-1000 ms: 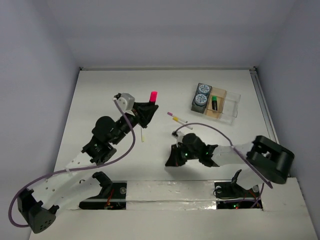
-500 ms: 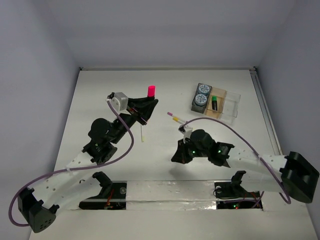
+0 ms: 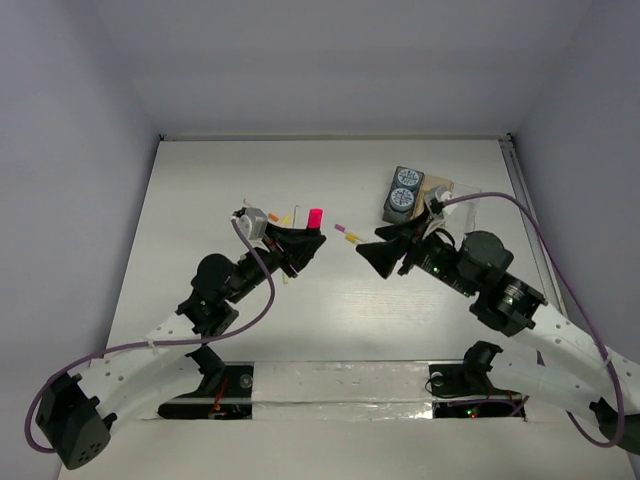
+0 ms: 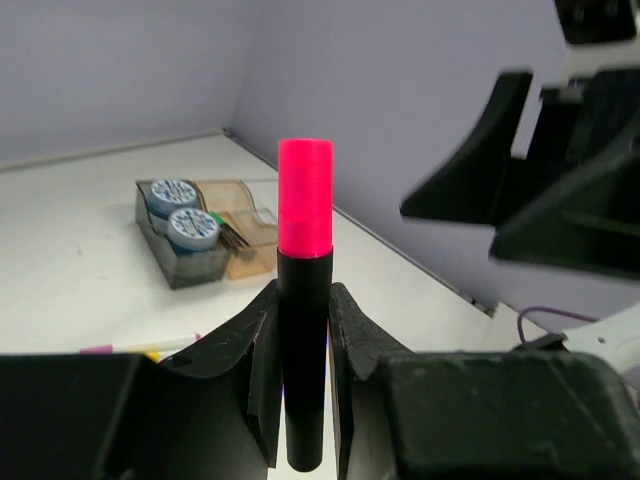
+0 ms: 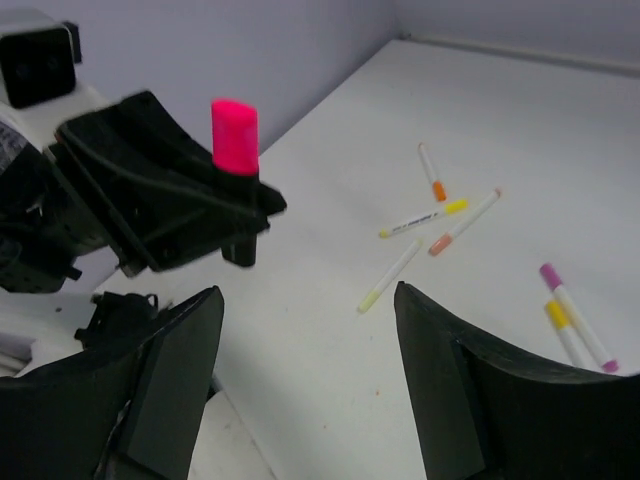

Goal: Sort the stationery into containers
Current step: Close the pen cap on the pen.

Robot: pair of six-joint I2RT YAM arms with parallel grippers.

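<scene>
- The left tool (image 4: 304, 340) is clamped on the pink-capped marker (image 4: 304, 225), which stands upright between its fingers (image 4: 262, 350).
- The right tool (image 5: 308, 295) stands apart, facing that marker just ahead.
- Best: centre the cap between its fingers (image 5: 170, 380) before closing; the tray (image 4: 232, 190) lies behind it.

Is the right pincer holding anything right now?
No, the right pincer stands open and empty in its wrist view, and the pens lie loose on the table beyond it.
</scene>
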